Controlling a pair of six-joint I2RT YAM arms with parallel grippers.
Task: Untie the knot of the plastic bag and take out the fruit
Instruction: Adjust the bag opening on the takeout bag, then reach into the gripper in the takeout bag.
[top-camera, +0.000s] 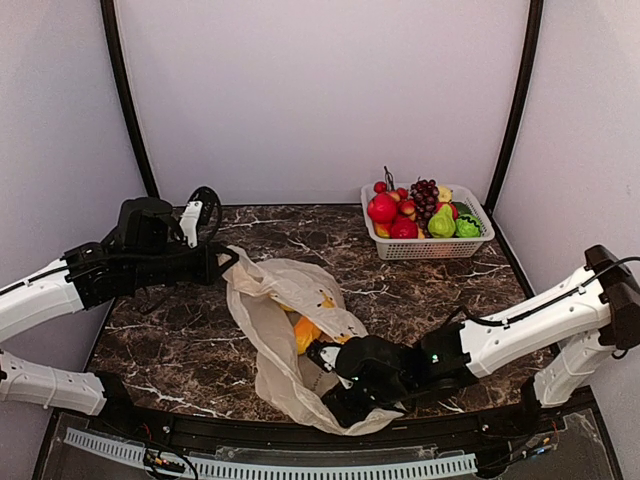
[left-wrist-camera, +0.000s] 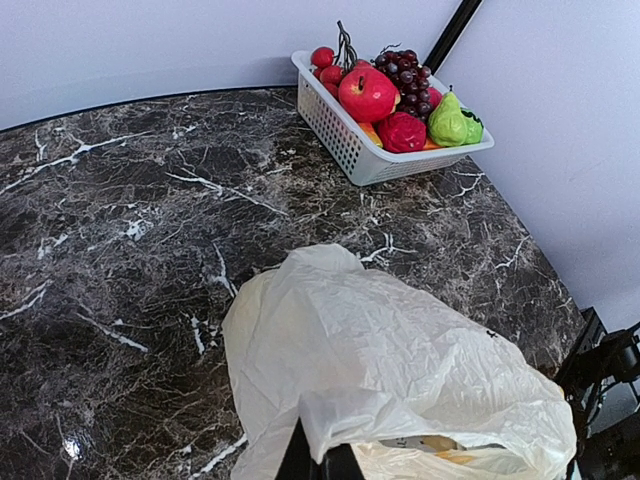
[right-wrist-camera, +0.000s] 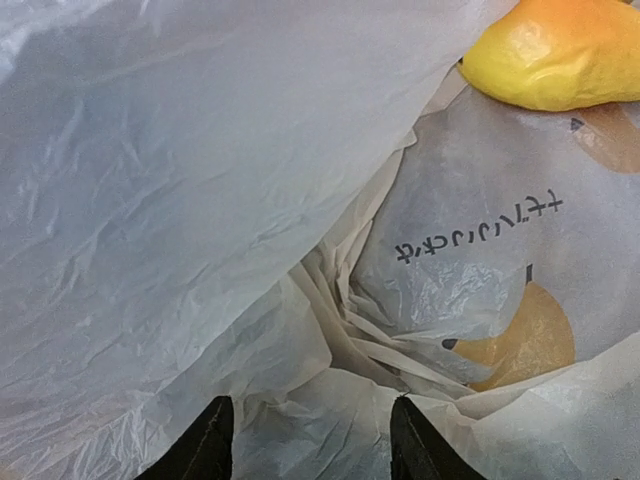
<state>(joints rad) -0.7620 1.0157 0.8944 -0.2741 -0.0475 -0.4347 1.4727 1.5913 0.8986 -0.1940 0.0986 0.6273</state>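
Top external, left jaws pinching plastic bag (top-camera: 270, 300); right arm (top-camera: 520, 335) low, jaws parted inside.

Bare desk (top-camera: 170, 340) lies open left of the plastic bag (top-camera: 270, 300) and between it and the basket (top-camera: 430, 250). The right gripper (top-camera: 335, 385) crowds the bag's near end; the left gripper (top-camera: 225, 262) its far-left corner.

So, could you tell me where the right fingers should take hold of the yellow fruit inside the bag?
Probably across the rounded middle of the yellow fruit, approaching through the mouth of the plastic bag from where the right fingers sit: its near face lies bare.
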